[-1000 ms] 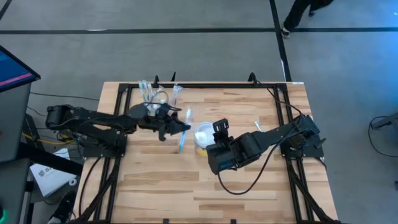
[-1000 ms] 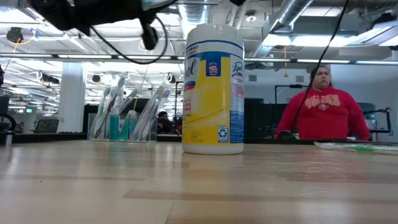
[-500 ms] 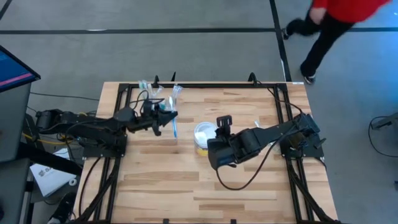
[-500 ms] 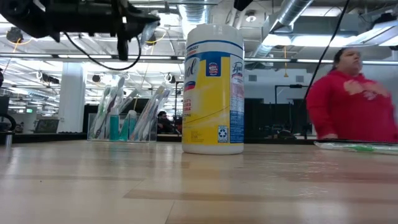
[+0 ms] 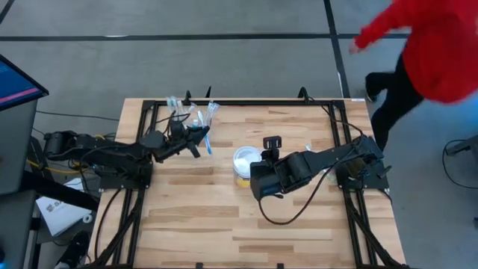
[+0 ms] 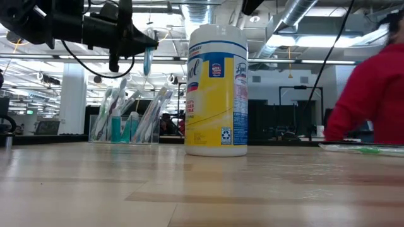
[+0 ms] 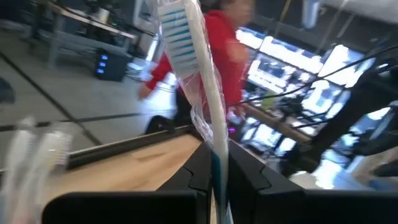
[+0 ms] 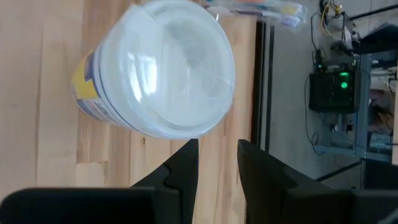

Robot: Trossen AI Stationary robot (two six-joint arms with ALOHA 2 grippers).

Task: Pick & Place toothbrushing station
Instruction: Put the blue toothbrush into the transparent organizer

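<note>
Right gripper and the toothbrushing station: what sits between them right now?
In the high view, the white-topped wipes tub stands just ahead of the right gripper; from the tub to the toothbrushing station lies bare table.

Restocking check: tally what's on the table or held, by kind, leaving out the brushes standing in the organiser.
Toothbrushing station: 1
Wipes tub: 1
Wrapped toothbrush held in the left gripper: 1
Long wrapped packet lying flat: 1
Total: 4
</note>
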